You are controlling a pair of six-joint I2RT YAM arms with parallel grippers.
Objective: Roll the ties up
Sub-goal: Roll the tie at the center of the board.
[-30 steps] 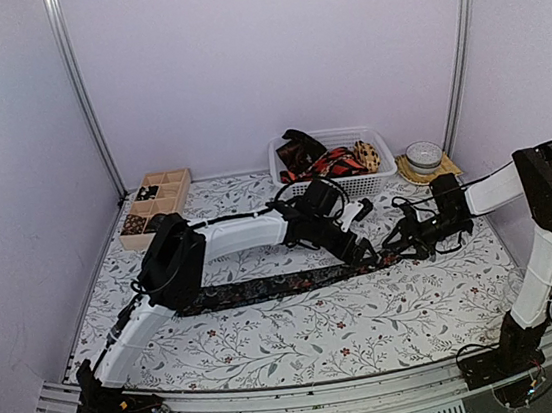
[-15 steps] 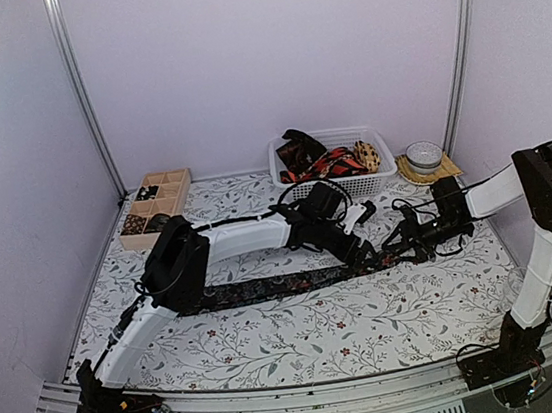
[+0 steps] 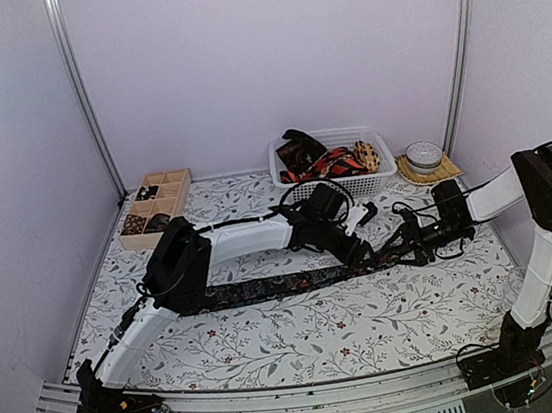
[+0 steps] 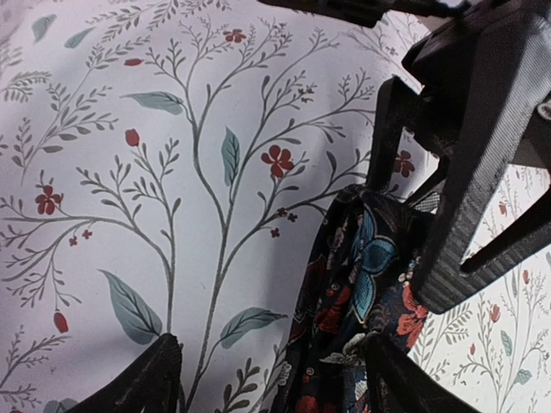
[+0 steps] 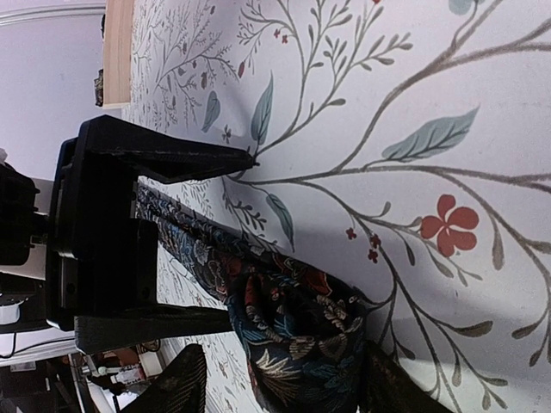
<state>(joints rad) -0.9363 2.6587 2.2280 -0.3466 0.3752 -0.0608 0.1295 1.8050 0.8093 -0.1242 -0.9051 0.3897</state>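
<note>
– Claws first! Is the left claw [image 4: 275,348] holding anything?
– No. Its fingers are wide apart, one each side of the tie [image 4: 349,301], low in the middle of its own picture.
– And the right claw [image 5: 284,374]?
– Apart too. The tie's bunched end sits between its fingers at the bottom of its picture, and a bit of table [image 5: 387,77] shows beside the cloth, so I think it is not squeezing.
– Why are they nose to nose?
– I think one keeps the cloth flat while the other turns the end over. That starts a roll.
– Where is the rest of the tie?
– Seen from above, flat across the middle of the table, from the left side to the claws right of centre. Rolling has hardly begun.
– Why the white basket [image 3: 374,182] at the upper middle?
– More ties [image 3: 301,151] wait in it.
– And the wooden tray [image 3: 178,190], upper left?
– Dark bundles sit in some boxes. I guess rolled ones go there.
– Smallest thing?
– A dark bundle, in the wooden tray.
</note>
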